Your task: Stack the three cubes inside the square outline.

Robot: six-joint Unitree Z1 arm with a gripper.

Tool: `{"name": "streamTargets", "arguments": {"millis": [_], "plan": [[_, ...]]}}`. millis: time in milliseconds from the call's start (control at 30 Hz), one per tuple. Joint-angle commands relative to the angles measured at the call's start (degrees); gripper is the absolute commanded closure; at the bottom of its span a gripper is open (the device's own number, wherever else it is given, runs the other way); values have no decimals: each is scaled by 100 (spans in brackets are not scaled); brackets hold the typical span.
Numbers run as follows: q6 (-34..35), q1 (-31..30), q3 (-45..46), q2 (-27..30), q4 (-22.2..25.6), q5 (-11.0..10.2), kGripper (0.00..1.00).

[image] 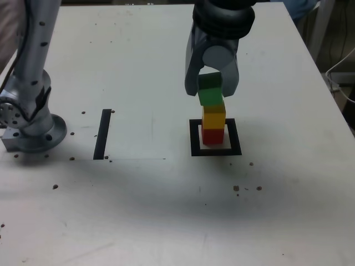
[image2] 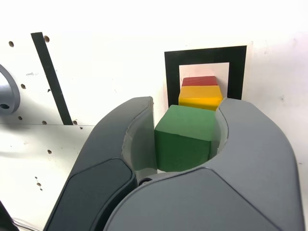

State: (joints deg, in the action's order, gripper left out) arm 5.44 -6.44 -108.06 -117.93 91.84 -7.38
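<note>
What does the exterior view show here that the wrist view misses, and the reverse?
Only the exterior view shows the arm's whole base and the whole table. Only the wrist view shows the green cube's sides pressed between the gripper's inner pads. Both show the yellow cube on the red cube inside the square outline, plus the tape strip.

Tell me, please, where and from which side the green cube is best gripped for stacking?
By two opposite vertical faces, coming from above, as the end effector holds it now. The green cube has flat parallel sides narrower than the jaws, and gripping its upper part leaves its bottom face free to sit on the yellow cube, which rests on the red cube.
</note>
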Motion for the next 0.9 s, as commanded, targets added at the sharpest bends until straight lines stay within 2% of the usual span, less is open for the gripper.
{"name": "streamTargets", "arguments": {"millis": [0,367,600,767,867], "plan": [[10,-13,14,-38,185,12,86],[9,-12,71,-126,179,18,79],[15,-13,37,-141,154,52,66],[18,-13,25,-139,130,65,61],[18,-13,30,-142,95,65,49]]}}
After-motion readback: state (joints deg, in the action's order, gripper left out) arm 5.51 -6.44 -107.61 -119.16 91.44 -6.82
